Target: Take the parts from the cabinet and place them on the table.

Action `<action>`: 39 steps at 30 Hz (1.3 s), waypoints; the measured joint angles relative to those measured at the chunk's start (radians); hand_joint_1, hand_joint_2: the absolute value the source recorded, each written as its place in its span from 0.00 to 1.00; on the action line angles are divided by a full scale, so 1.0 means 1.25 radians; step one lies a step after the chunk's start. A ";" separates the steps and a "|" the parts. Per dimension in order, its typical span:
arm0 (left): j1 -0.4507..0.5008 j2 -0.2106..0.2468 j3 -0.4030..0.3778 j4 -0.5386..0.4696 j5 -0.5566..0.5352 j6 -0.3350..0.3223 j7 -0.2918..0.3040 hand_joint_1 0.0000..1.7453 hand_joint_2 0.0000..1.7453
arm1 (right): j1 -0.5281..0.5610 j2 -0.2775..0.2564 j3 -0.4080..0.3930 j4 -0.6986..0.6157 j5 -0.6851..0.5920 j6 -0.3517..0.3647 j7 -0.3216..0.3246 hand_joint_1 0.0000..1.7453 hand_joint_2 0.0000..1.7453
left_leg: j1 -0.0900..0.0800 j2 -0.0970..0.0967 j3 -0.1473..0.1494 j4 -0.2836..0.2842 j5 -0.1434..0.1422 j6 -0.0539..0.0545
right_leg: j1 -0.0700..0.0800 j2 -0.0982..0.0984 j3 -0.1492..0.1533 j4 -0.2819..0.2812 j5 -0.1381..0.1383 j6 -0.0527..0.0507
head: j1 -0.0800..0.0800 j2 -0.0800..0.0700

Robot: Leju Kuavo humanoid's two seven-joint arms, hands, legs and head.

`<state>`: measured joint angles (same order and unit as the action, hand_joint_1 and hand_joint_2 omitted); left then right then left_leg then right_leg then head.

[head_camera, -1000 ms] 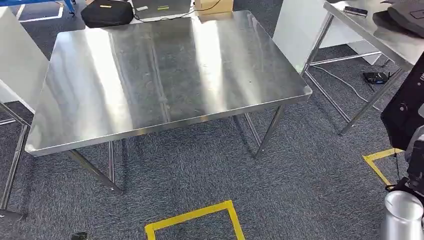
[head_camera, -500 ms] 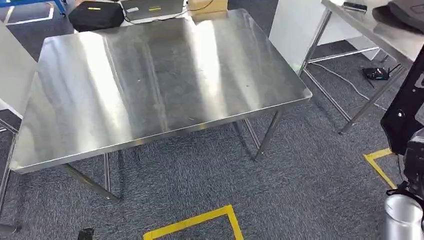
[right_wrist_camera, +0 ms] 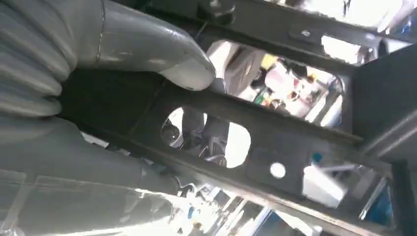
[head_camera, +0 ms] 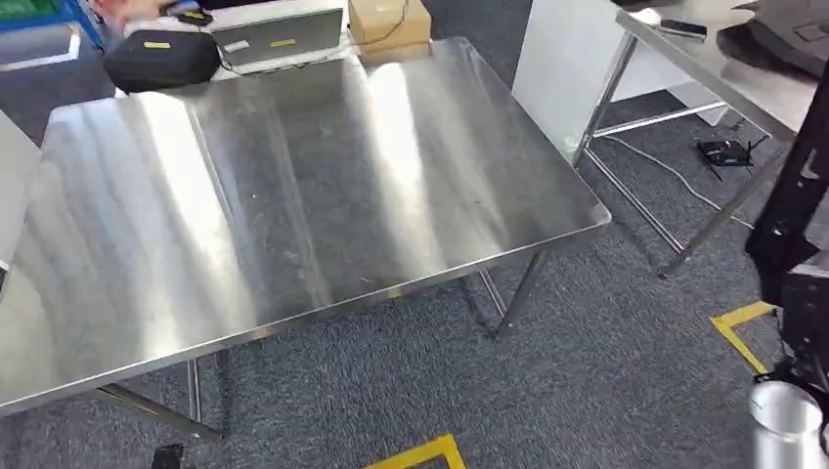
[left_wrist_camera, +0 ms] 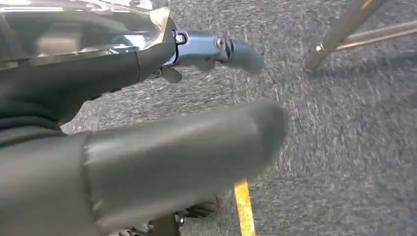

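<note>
Cam panned right, table (head_camera: 293, 195) nearer | R hand (right_wrist_camera: 98, 73) grips black part (right_wrist_camera: 255, 123) | L unclear

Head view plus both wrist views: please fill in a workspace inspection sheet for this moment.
Surface: steel table bare, with glare streaks.
Job's things: black frame part in the right hand, not yet on the table.
Clutter: black bag, grey case and cardboard box beyond the table's far edge.
Hands: right hand grips the part, thumb on it; left hand holds nothing, over carpet.
Cables: pale cable on the floor by a black device.
Surroundings: grey carpet, yellow floor tape, second steel table to the right.
</note>
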<state>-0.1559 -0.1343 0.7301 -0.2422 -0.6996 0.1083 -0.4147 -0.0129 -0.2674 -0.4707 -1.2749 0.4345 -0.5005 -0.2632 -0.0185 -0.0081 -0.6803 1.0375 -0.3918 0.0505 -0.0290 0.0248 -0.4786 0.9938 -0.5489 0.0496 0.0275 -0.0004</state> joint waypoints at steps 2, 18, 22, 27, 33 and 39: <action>-0.002 0.001 0.000 -0.001 0.007 0.000 -0.001 0.00 0.00 | 0.004 -0.005 0.001 -0.001 0.005 0.007 0.003 0.98 1.00 | 0.010 0.001 0.020 -0.021 0.001 0.011 | 0.001 -0.006 0.009 -0.007 -0.010 0.012 | 0.000 0.000; -0.001 0.007 -0.001 0.000 0.032 -0.008 -0.010 0.00 0.00 | -0.005 -0.027 0.025 0.000 0.069 0.031 0.036 0.98 1.00 | 0.001 -0.005 0.085 -0.026 -0.060 0.031 | 0.003 -0.018 -0.087 0.000 0.090 0.020 | 0.002 0.000; -0.001 0.007 -0.001 -0.001 0.035 -0.008 -0.010 0.00 0.00 | -0.018 -0.044 0.055 0.000 0.161 0.084 0.090 0.98 1.00 | 0.002 -0.004 0.087 -0.030 -0.060 0.028 | 0.005 -0.016 -0.087 0.001 0.087 0.016 | 0.002 0.000; -0.001 0.008 -0.002 -0.001 0.048 -0.012 -0.007 0.00 0.00 | -0.086 -0.067 0.136 0.031 0.318 0.171 0.139 0.98 1.00 | 0.006 -0.001 0.087 -0.032 -0.061 0.004 | 0.008 -0.014 -0.088 0.001 0.088 0.011 | 0.002 0.000; -0.004 0.009 -0.012 -0.001 0.059 -0.011 -0.006 0.00 0.00 | -0.285 -0.071 0.272 0.190 0.406 0.187 0.142 0.98 1.00 | 0.002 0.003 0.089 -0.031 -0.060 0.001 | 0.009 -0.011 -0.088 0.001 0.090 0.009 | 0.002 0.000; -0.006 0.009 -0.019 0.000 0.063 -0.012 -0.006 0.00 0.00 | -0.360 -0.066 0.354 0.272 0.418 0.183 0.143 0.98 1.00 | 0.001 -0.005 0.085 -0.030 -0.058 0.003 | 0.009 -0.018 -0.086 0.001 0.090 0.009 | 0.002 0.000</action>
<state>-0.1628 -0.1228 0.7065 -0.2426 -0.6214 0.0938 -0.4223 -0.4632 -0.3502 -0.0286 -0.9346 0.9568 -0.2720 -0.0847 -0.0178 -0.0149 -0.5738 1.0005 -0.4647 0.0542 -0.0173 0.0027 -0.5867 0.9952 -0.4366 0.0610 0.0305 -0.0004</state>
